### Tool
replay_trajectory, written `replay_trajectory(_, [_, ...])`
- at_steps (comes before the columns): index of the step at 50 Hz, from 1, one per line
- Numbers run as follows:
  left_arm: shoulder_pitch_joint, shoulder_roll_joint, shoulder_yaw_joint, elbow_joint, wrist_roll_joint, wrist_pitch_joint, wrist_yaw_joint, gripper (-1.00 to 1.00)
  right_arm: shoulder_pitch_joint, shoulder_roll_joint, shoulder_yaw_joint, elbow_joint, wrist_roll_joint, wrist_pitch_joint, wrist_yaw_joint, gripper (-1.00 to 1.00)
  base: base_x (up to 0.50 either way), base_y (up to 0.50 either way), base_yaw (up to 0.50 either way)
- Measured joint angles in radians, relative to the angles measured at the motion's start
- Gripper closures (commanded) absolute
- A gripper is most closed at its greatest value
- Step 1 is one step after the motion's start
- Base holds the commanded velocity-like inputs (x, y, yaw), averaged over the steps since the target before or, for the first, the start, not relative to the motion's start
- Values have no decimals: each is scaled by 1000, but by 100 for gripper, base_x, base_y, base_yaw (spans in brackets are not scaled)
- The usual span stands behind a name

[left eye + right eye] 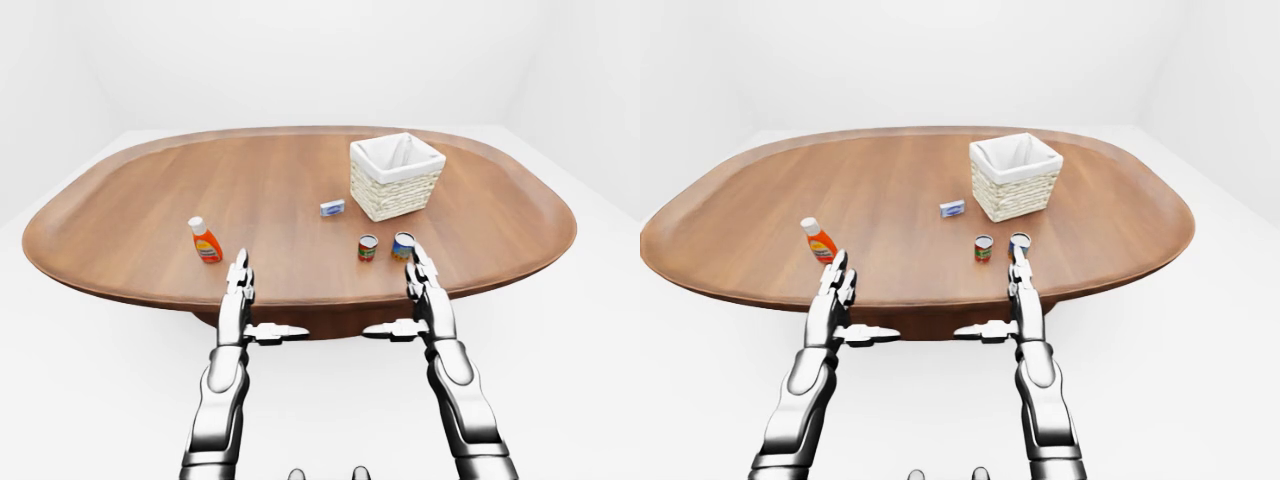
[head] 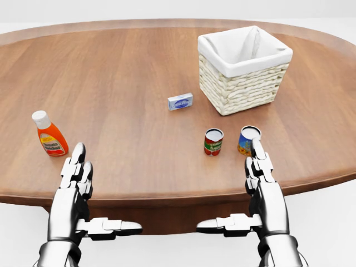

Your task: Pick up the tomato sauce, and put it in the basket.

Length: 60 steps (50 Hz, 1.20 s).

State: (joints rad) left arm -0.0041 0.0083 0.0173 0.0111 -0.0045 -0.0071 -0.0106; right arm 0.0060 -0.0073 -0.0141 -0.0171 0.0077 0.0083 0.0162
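The tomato sauce (image 2: 213, 141), a small red can with a green band, stands upright on the wooden table (image 2: 122, 72) in the head view's lower middle. The white-lined wicker basket (image 2: 243, 69) sits above and to its right, empty as far as I can see. My right hand (image 2: 233, 192) is open at the table's near edge, below and right of the can, with its fingertips (image 2: 257, 151) overlapping a blue can (image 2: 248, 136). My left hand (image 2: 100, 194) is open too, at the lower left, holding nothing.
An orange bottle with a white cap (image 2: 49, 134) stands just above my left hand. A small blue-and-white box (image 2: 180, 102) lies left of the basket. The oval table's rim (image 1: 300, 300) runs just under both hands, with white floor all round.
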Motion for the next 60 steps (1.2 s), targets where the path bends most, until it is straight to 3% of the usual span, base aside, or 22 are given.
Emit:
replay_trajectory(15, [-12, 15, 31, 14, -11, -2, -6, -100, 13, -10, -21, -39, 9, 15, 25, -100, 0, 0, 0])
replay_trajectory(23, [-56, 45, 86, 53, -41, 2, 11, -100, 20, -22, -58, -95, 29, 50, 29, -100, 0, 0, 0])
replay_trajectory(27, [-88, 74, 138, 72, -74, 4, 51, -100, 27, -34, -104, -148, 54, 79, 29, -100, 0, 0, 0])
replay_trajectory(36, [-126, 146, 276, 26, -234, 32, 162, -100, 47, -59, -239, -284, 126, 79, 29, -100, 0, 0, 0])
replay_trajectory(50, [-136, 242, 436, -30, -431, 28, 304, -100, 74, -92, -471, -452, 280, 79, 30, -100, 0, 0, 0])
replay_trajectory(60, [-128, 273, 495, -61, -500, 16, 367, -100, 87, -103, -566, -489, 355, 79, 36, -100, 0, 0, 0])
